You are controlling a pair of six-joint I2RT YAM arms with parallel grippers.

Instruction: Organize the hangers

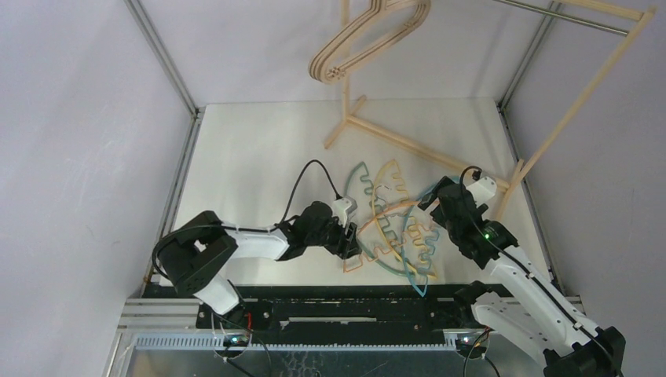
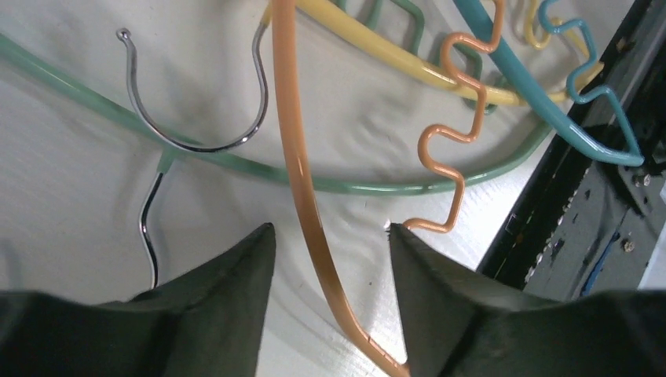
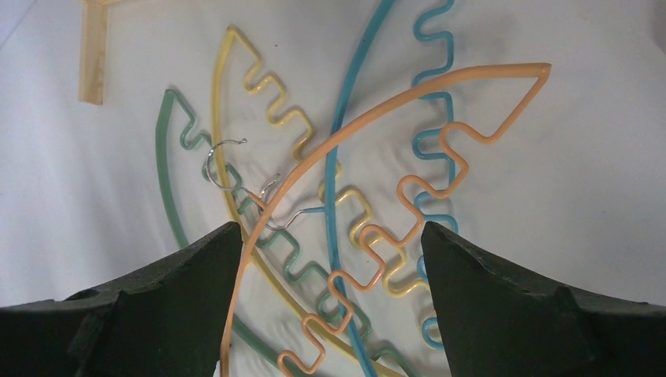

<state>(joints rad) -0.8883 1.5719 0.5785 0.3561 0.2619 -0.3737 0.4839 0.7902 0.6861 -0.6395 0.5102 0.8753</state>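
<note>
Thin wavy hangers lie in a tangled pile mid-table: orange [image 1: 385,208], green [image 1: 357,177], yellow [image 1: 389,169] and blue [image 1: 416,275]. My left gripper [image 1: 349,239] is low at the pile's left end. In the left wrist view it [image 2: 330,232] is open, with the smooth arc of the orange hanger [image 2: 287,94] running between its fingers. The green [image 2: 236,161], yellow [image 2: 377,47] and blue [image 2: 510,63] hangers lie beyond. My right gripper [image 1: 430,206] is open and empty above the pile [image 3: 330,228], over the orange hanger [image 3: 510,68]. Beige wooden hangers [image 1: 369,39] hang at the back.
The pale wooden rack [image 1: 581,86] with its metal rod [image 1: 565,16] stands at the back right, and its base bar [image 1: 408,141] lies across the table behind the pile. The black rail [image 2: 581,196] at the table's near edge is close to my left gripper.
</note>
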